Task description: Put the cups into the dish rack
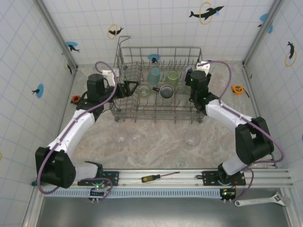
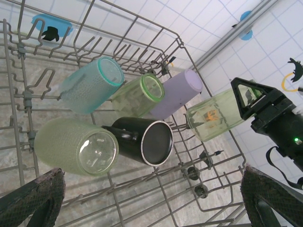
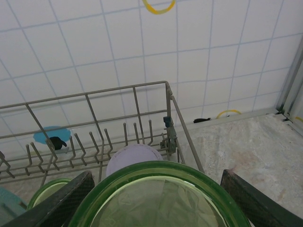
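**While the right gripper [image 3: 156,194] holds a pale green cup [image 2: 213,118] at the dish rack [image 1: 156,115]**

Held in that grip, the cup sits at the rack's right end, just beside a lavender cup [image 2: 179,92]. The left gripper [image 2: 151,189] stands wide and empty at the rack's left side. A teal cup [image 2: 92,85], a second green cup [image 2: 142,94], a black mug [image 2: 142,139] and a ribbed green tumbler [image 2: 75,146] lie inside; clear glasses [image 1: 191,138] stand on the table [image 1: 156,149].

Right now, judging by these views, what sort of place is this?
Probably a lab test cell, not a kitchen: grid-panel walls with dolphin stickers, two arms bolted to an aluminium rail, a screwdriver and wrench beside it.
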You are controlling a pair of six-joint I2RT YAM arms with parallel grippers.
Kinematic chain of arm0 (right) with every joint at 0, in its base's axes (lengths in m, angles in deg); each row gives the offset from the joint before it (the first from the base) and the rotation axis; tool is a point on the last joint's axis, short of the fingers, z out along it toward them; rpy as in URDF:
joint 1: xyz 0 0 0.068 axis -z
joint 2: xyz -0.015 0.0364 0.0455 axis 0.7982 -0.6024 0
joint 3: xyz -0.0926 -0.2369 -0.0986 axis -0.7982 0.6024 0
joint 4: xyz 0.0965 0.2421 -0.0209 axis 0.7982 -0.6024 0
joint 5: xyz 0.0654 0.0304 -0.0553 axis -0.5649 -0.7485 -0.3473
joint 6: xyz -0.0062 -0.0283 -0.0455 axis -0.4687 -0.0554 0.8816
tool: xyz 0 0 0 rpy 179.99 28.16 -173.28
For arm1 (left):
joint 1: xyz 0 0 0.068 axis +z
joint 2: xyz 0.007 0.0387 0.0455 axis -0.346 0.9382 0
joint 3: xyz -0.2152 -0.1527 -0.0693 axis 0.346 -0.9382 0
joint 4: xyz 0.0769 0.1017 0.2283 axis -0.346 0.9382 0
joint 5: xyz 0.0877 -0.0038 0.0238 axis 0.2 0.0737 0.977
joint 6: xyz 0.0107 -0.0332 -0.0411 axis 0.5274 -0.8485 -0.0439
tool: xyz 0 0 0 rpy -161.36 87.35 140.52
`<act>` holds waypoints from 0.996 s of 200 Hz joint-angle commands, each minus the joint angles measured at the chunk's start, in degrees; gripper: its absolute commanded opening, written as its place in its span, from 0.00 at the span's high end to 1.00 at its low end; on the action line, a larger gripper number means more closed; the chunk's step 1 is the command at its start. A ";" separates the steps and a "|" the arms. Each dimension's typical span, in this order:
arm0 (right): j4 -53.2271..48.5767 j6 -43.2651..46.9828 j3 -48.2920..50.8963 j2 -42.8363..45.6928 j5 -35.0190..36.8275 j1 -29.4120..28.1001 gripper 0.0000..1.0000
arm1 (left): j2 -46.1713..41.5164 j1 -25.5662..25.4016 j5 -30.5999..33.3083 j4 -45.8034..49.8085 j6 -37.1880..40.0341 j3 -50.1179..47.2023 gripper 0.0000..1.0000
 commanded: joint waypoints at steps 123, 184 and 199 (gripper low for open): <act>9.92 3.52 0.23 -7.98 1.85 0.02 0.49 | 0.08 0.17 -3.14 -2.73 -1.52 -0.39 0.02; 10.66 3.53 -0.84 -11.80 2.86 -0.97 0.49 | 0.18 0.15 -3.10 -2.73 -1.42 -1.71 0.02; 10.76 3.28 -0.90 -12.41 3.21 -1.16 0.48 | 0.23 0.19 -3.16 -2.82 -1.46 -1.80 0.02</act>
